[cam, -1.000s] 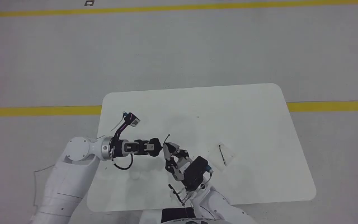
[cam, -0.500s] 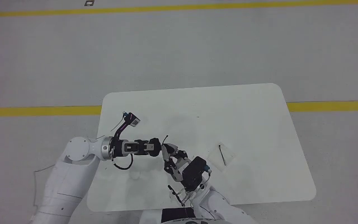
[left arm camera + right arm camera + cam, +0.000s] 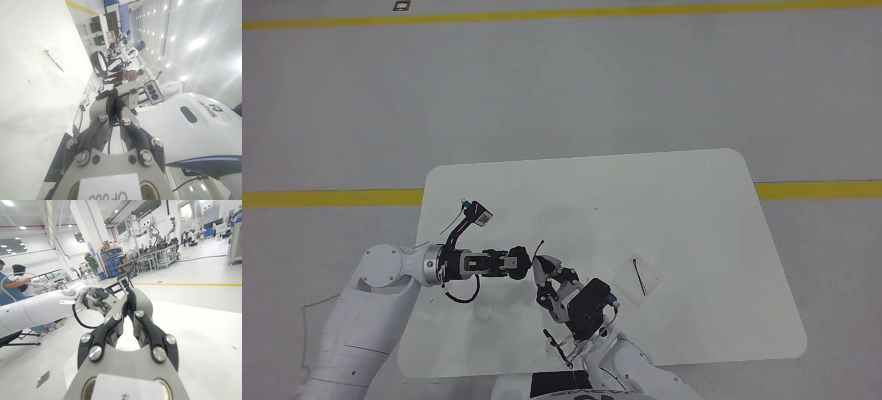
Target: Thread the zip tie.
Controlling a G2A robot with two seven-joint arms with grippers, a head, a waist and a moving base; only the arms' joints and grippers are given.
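Left gripper (image 3: 113,102), right gripper (image 3: 129,300) tip-to-tip, jaws closed

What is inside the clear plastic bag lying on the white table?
Thin black zip ties lie inside the clear plastic bag, visible through it, on the white table. Their count is too fine to tell; nothing opaque covers them.

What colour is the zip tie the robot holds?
The zip tie is black; the left wrist view shows it best.

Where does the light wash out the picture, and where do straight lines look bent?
Left wrist view: the table glares almost white and ceiling lamps flare. Right wrist view: the table and ceiling lamps wash out, and the pillar leans from lens distortion. Top view: even light, yellow floor line straight.
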